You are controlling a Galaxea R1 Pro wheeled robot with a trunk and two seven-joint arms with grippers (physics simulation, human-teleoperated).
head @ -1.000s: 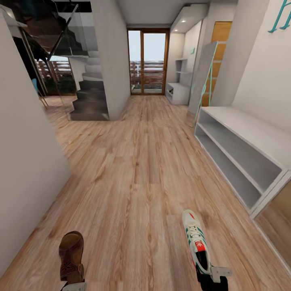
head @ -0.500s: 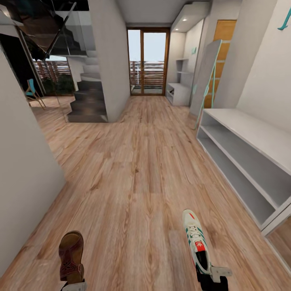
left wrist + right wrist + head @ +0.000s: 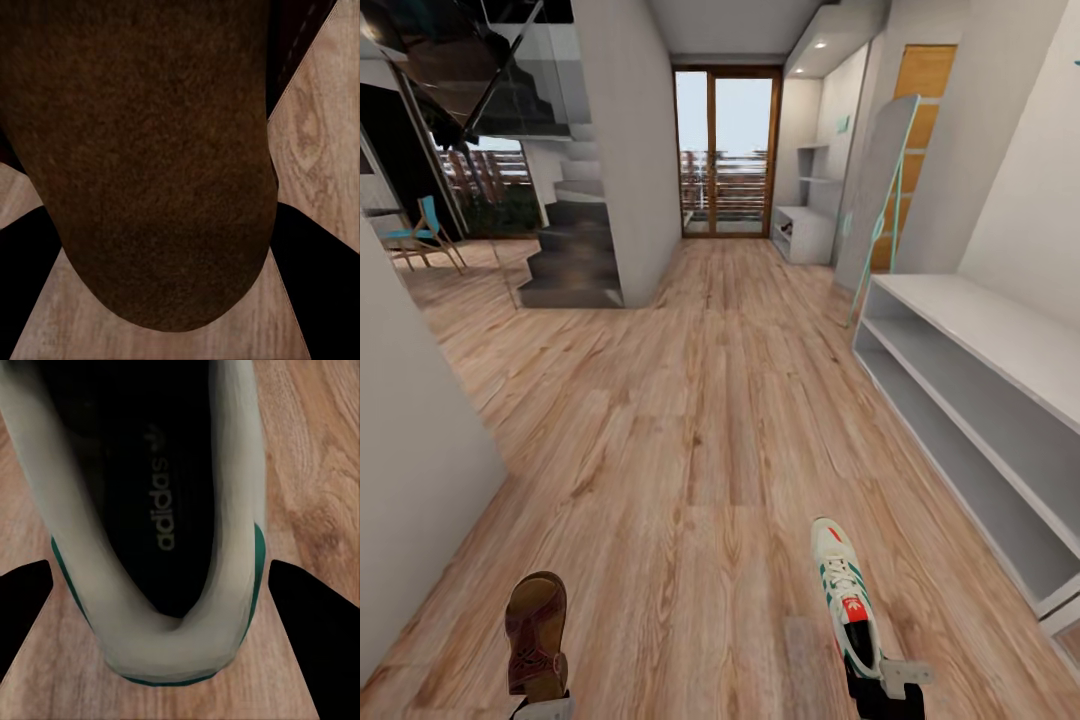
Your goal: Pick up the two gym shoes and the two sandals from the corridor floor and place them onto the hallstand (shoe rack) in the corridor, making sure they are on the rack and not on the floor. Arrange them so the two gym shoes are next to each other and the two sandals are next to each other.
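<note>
Sandal (image 3: pixel 536 632) sits gripped in the left end effector (image 3: pixel 543 706), gym shoe (image 3: pixel 845 595) in the right end effector (image 3: pixel 887 690).

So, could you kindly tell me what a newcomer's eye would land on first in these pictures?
First, the white lace-up sneaker with green stripes, held at its heel by the right gripper low in the head view. Across from it, the brown leather sandal sits at the left gripper. Then the pale grey shelf unit along the right wall, over light wood-plank flooring.
</note>
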